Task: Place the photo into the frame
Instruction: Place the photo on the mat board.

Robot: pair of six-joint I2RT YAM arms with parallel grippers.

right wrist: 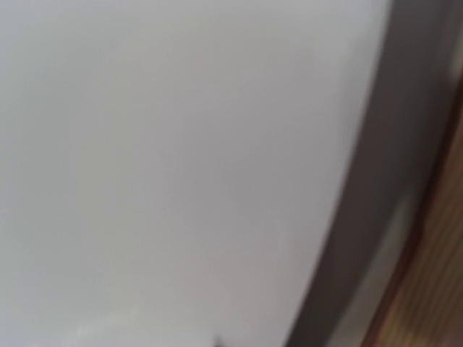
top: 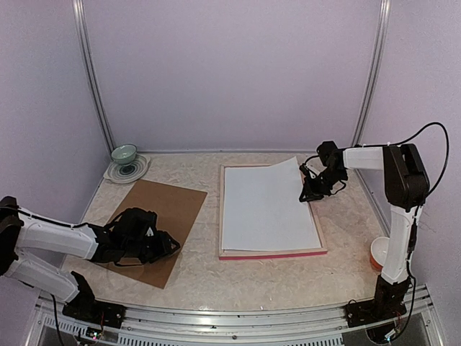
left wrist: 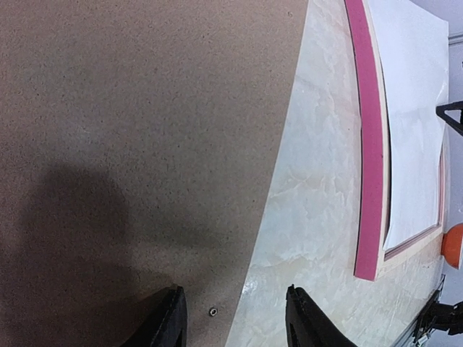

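- Right end effector point(top: 311, 191) is seen pinching the far-right edge of the photo point(top: 266, 209), laid blank side up inside the frame point(top: 274, 253).
- Left end effector point(left wrist: 235, 322) is held spread.
- Light, floppy, easily creased paper is judged best gripped at the edges.

left gripper point(left wrist: 233, 300) parted, right gripper point(top: 310, 193) closed
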